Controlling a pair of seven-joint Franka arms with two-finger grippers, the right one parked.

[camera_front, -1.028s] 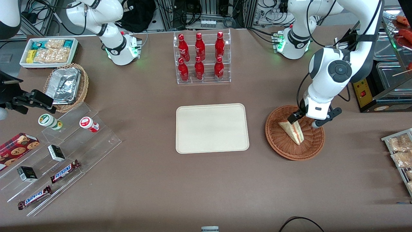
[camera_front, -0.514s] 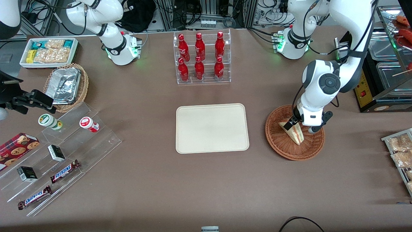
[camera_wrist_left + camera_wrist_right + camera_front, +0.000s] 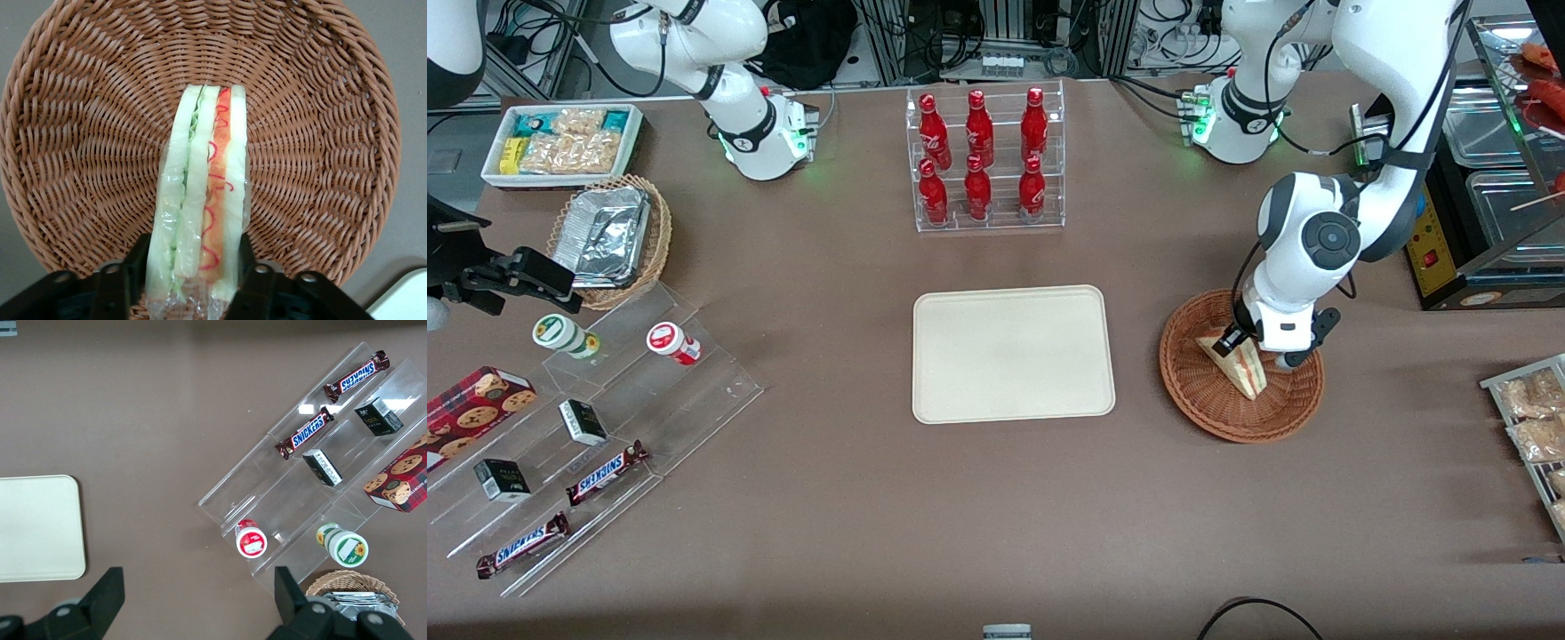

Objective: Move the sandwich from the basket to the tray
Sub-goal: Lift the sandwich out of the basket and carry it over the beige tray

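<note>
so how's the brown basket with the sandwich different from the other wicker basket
The reddish-brown basket is darker, round and shallow, holding the sandwich, with the hand down around that sandwich. The tan basket is lighter, holds silver foil containers, and sits toward the parked arm's end, farther from the front camera. Both are woven wicker on the table.

My gripper [image 3: 192,283] cut off by the wrist picture's edge, fingertips [image 3: 137,257] partly hidden beside the sandwich [image 3: 200,200], perhaps touching its wrap, basket [image 3: 1209,404] rim under my arm hidden in front view
</note>
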